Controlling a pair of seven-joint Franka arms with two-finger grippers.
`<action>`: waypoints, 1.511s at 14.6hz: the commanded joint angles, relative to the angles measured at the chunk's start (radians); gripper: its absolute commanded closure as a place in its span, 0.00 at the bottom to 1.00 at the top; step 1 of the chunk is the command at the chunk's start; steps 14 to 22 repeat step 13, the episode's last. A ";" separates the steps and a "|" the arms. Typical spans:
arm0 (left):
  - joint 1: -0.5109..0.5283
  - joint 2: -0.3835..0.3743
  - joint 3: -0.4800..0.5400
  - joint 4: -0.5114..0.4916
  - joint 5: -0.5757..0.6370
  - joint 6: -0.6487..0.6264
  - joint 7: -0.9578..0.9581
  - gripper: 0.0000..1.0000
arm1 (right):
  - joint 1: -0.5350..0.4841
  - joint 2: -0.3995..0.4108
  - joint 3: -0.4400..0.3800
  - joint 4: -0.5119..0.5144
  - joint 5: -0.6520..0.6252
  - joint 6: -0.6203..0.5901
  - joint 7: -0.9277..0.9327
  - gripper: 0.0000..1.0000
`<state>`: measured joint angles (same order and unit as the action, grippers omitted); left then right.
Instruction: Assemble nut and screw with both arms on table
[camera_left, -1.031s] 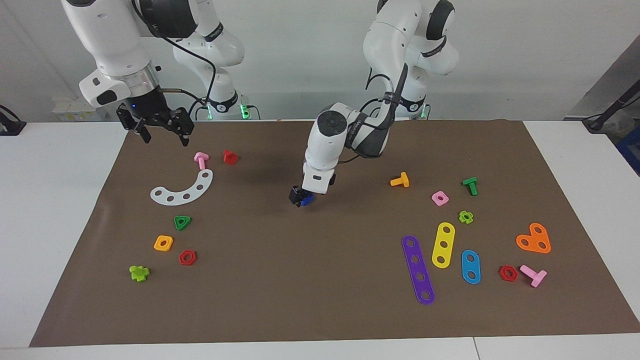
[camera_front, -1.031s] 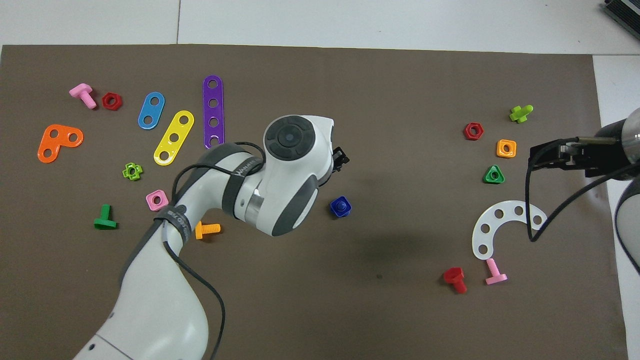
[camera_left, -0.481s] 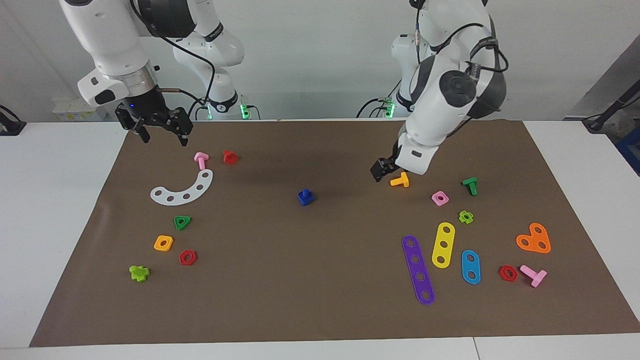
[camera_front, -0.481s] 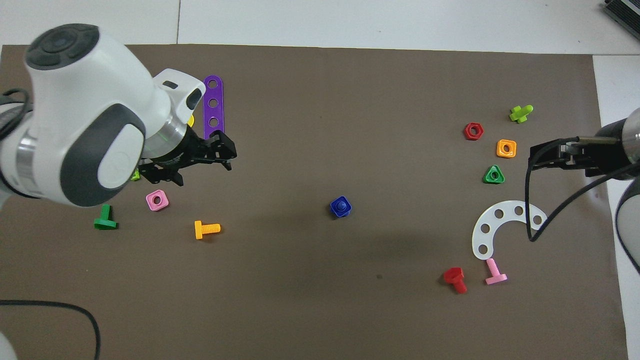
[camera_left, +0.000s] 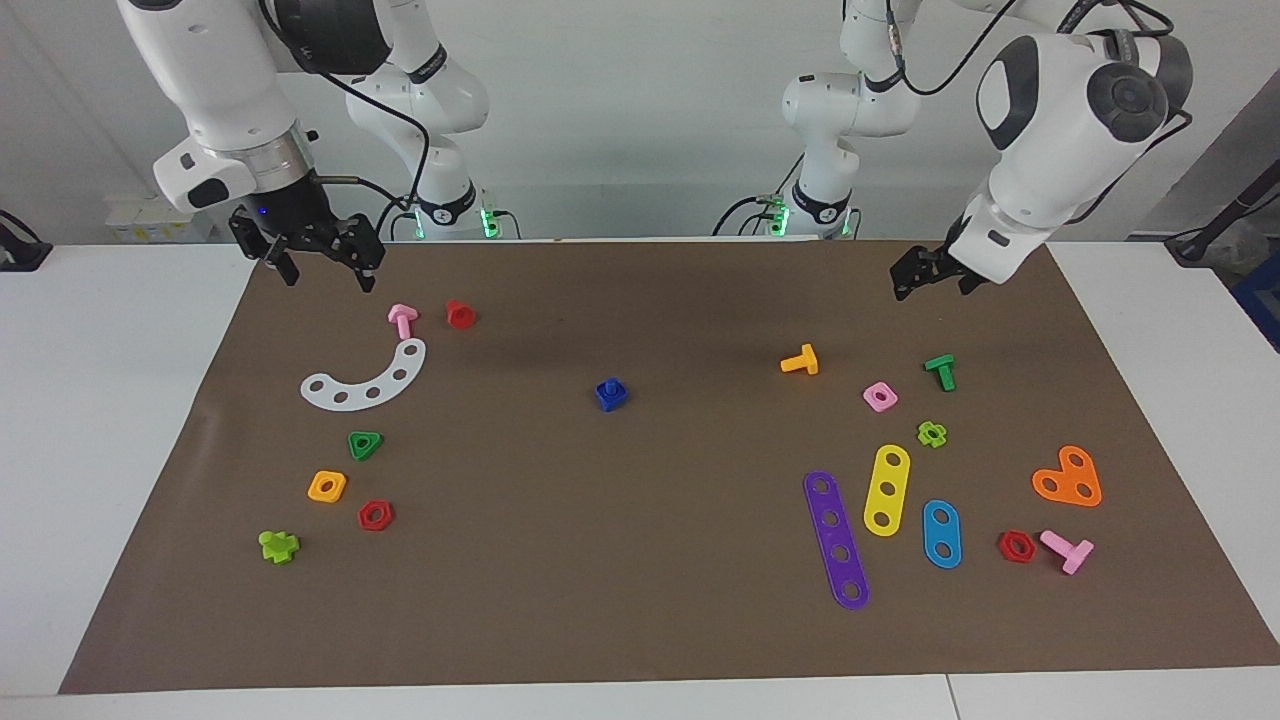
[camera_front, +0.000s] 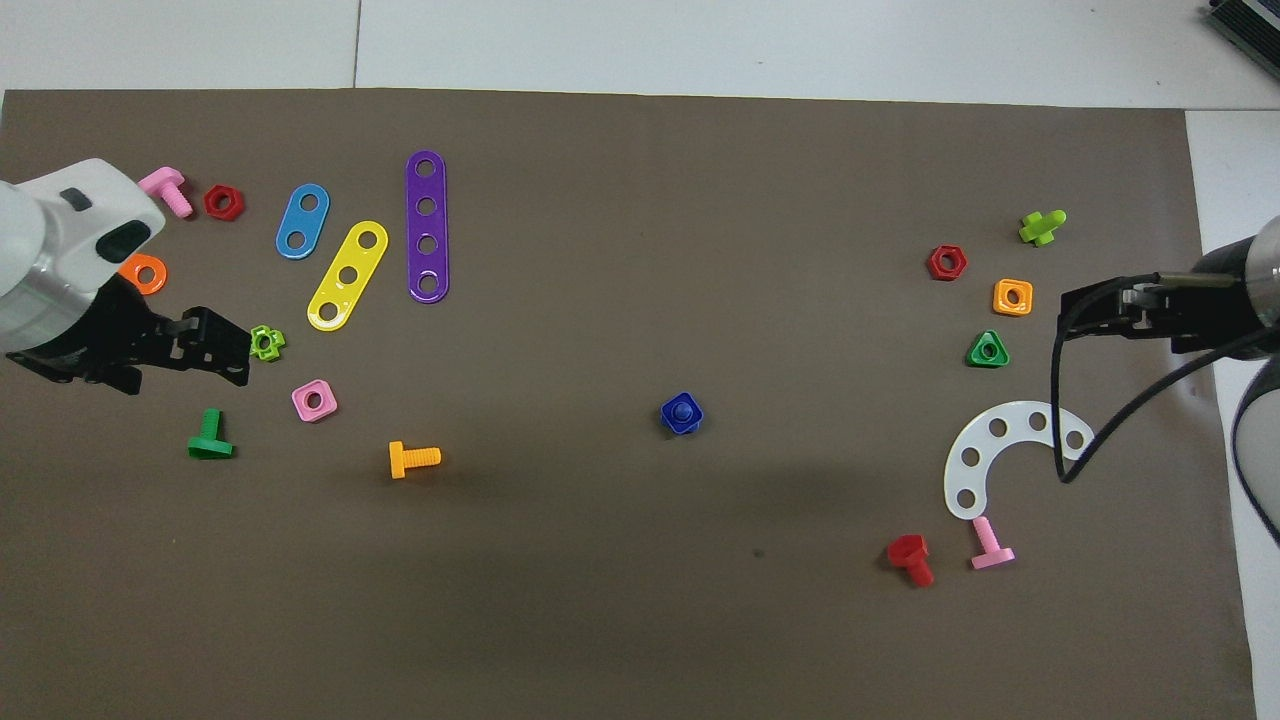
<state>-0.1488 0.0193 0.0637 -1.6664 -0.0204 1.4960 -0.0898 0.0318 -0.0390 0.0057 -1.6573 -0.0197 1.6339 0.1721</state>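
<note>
The left pincer (camera_left: 928, 279), empty with fingers apart, has pulled up and away from the nut (camera_left: 612, 394) toward its own end of the surface (camera_left: 640, 600), and hangs over the mat's edge near the green bolt (camera_left: 940, 371). A second ago it was down on the nut; now the nut sits free mid-mat with the screw (camera_left: 609, 385) seated in its hole (assembly looks done). The right pincer (camera_left: 312, 252), open, waits well apart from the nut, by the orange square nut
</note>
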 joint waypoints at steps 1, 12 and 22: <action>0.043 -0.050 -0.010 -0.014 0.034 0.062 0.076 0.00 | -0.012 -0.033 0.011 0.004 0.030 -0.028 -0.029 0.00; 0.074 -0.048 -0.010 0.036 0.034 0.162 0.081 0.00 | -0.016 -0.039 0.013 0.008 0.035 -0.082 -0.063 0.00; 0.074 -0.048 -0.009 0.036 0.034 0.162 0.081 0.00 | -0.016 -0.039 0.013 0.008 0.035 -0.082 -0.062 0.00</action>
